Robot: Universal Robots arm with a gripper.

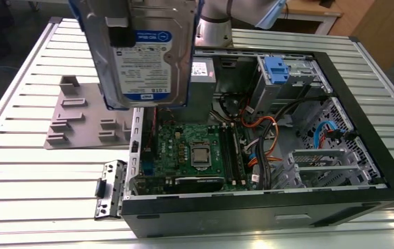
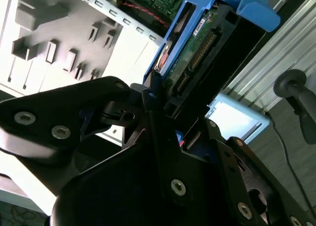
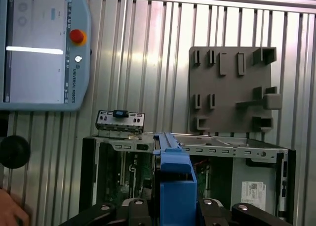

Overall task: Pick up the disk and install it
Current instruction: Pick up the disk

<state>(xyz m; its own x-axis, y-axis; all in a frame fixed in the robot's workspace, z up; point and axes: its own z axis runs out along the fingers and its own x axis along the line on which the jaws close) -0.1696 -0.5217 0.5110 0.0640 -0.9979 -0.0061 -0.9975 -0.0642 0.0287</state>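
The disk (image 1: 141, 52), a silver drive with a white-and-blue label in a blue plastic carrier, hangs on edge in the air over the left side of the open computer case (image 1: 363, 155). My gripper (image 2: 177, 112) is shut on it. Black fingers (image 2: 153, 95) clamp the carrier's sides, and the disk's circuit-board side (image 2: 197, 53) faces the second wrist view. In the first wrist view the blue carrier (image 3: 175, 186) stands edge-on between the gripper's two black arms (image 3: 173, 206), above the case's open interior.
Inside the case are a green motherboard (image 1: 190, 150), a grey metal box with a white sticker (image 1: 200, 78) and a silver cage with a blue latch (image 1: 280, 70). A grey fixture plate (image 1: 86, 116), a loose metal bracket (image 1: 110, 189) and a teach pendant (image 3: 42, 53) lie on the slatted table.
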